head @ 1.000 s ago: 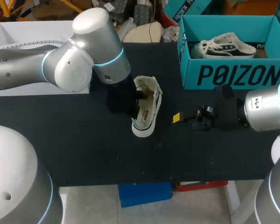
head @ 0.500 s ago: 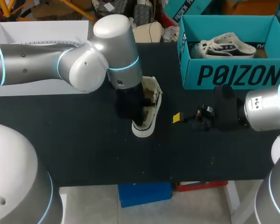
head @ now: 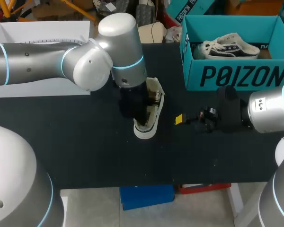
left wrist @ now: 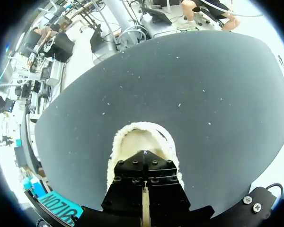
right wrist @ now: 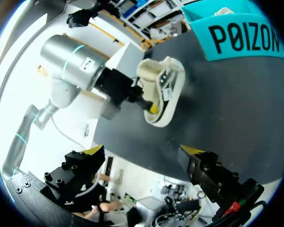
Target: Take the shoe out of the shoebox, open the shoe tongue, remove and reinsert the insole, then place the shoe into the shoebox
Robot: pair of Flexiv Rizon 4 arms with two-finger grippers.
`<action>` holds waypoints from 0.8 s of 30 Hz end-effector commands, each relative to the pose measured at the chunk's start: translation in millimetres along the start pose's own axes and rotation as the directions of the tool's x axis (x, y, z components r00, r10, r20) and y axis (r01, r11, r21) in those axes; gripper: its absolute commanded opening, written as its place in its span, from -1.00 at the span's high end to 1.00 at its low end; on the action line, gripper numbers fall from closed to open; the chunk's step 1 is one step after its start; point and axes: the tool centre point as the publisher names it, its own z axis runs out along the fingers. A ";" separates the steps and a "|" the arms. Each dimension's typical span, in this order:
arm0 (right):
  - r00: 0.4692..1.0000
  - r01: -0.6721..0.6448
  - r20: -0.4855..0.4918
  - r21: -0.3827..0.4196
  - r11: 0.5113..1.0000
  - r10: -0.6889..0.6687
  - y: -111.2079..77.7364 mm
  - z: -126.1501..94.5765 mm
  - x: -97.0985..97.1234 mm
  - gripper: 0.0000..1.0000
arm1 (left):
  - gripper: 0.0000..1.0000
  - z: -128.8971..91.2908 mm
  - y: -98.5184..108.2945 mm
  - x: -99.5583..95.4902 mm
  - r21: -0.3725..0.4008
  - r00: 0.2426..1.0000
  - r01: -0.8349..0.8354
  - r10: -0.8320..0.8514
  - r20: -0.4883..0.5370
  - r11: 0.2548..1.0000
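At frame centre, left gripper [head: 141, 106]: tucked into the shoe [head: 152, 113]; closed.
Shoe: upright, centre, outside the shoebox [head: 236, 75] at upper right.
Right gripper [right wrist: 141, 150]: right of centre, spread wide, empty.
Change: left arm has moved slightly deeper into the shoe; insole work likely starting.

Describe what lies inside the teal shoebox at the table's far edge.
A cream sneaker with a dark lower edge lies inside the shoebox. The box's front wall hides its floor and the sneaker's underside.
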 end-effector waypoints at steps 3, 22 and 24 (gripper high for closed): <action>1.000 0.000 0.000 0.001 1.000 0.000 -0.2 -0.8 0.5 -1.00 | 1.00 -77.9 -4.1 11.5 0.080 0.952 0.208 -0.220 0.212 0.975; 1.000 0.000 0.000 0.001 1.000 0.000 -0.2 -0.8 0.5 -1.00 | 1.00 -160.6 111.6 24.6 -0.048 0.735 0.645 -0.602 0.313 0.763; 1.000 0.000 0.000 0.001 1.000 0.000 -0.2 -0.8 0.5 -1.00 | 1.00 -156.3 124.9 21.2 -0.056 0.745 0.639 -0.600 0.293 0.767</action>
